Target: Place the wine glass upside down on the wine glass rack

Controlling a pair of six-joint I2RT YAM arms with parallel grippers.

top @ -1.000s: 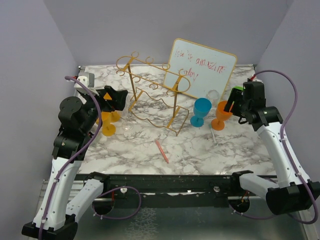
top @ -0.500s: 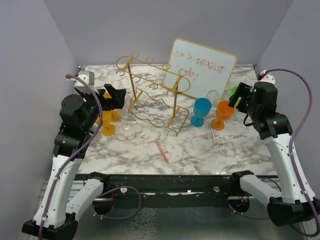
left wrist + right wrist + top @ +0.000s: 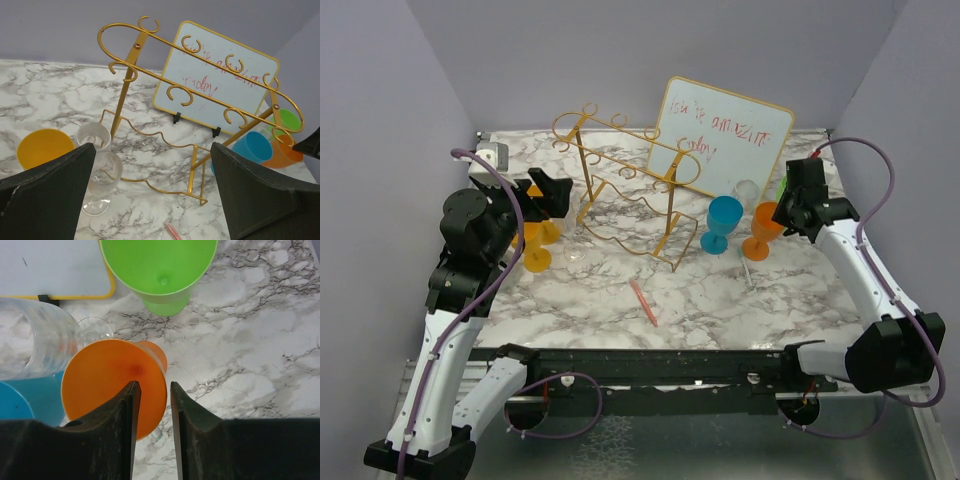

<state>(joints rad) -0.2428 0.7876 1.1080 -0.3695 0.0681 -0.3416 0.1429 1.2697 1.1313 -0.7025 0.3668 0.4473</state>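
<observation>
R hand (image 3: pixel 153 388) prob. astride orange glass (image 3: pixel 107 380)

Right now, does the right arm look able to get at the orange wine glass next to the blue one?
Probably yes: the right fingers hover just above the orange glass with nothing between. The green cup and clear glass stand close beside it.

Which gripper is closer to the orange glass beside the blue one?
Right. The right gripper hovers over the orange glass, fingers straddling its rim; the left gripper is far to its left, beyond the gold rack.
</observation>
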